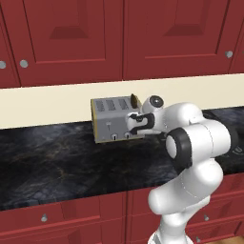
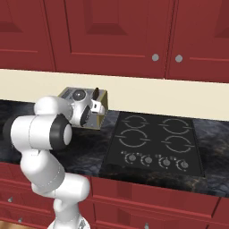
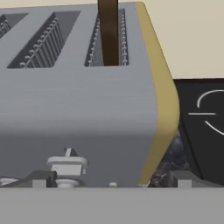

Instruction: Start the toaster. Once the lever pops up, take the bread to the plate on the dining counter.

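The silver-grey toaster [image 1: 112, 116] [image 2: 67, 93] [image 3: 87, 109] stands at the back of the black worktop. A dark brown slice of bread [image 1: 135, 100] [image 2: 95, 94] [image 3: 108, 33] sticks up out of its right-hand slot. My gripper [image 1: 136, 123] [image 2: 96, 111] [image 3: 111, 179] is open and held close against the toaster's front right corner, gripping nothing. In the hand view the pale grey lever [image 3: 68, 164] sits low on the front face, just above and right of the left fingertip [image 3: 39, 178]. The plate and the dining counter are out of view.
A black cooktop [image 2: 152, 138] [image 3: 205, 118] with four rings and a row of knobs lies right of the toaster. Red wall cabinets [image 1: 119, 33] hang above a cream backsplash. The dark marbled worktop [image 1: 57, 162] stretches to the left, with red drawers below.
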Motion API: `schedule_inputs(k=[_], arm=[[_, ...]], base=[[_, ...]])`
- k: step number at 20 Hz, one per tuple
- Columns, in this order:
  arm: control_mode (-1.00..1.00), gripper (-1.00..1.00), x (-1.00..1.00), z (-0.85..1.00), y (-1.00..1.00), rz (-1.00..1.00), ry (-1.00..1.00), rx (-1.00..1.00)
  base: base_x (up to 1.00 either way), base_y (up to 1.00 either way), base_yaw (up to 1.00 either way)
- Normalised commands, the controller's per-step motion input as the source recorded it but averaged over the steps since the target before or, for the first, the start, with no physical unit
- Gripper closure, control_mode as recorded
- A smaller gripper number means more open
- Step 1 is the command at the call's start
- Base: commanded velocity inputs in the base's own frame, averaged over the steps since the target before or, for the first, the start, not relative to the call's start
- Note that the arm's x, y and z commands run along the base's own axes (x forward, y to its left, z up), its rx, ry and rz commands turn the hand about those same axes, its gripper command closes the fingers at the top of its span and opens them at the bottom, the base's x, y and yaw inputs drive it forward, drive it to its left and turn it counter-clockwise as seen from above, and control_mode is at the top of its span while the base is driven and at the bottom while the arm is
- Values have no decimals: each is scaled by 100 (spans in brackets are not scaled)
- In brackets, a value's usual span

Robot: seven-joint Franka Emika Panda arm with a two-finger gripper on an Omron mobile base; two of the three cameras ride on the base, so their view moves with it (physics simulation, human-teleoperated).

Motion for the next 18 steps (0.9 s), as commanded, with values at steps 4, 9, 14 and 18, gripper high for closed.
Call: schedule_inputs(k=[4, 9, 14, 18], arm=[[-100, -100, 0, -7, 0, 0, 0, 0], [-100, -100, 0, -1, 0, 0, 0, 0], [-100, -100, 6, 0, 0, 0, 0, 0], [-100, -100, 9, 0, 0, 0, 0, 0]], base=[[0, 0, 0], [0, 0, 0], [0, 0, 0], [0, 0, 0]])
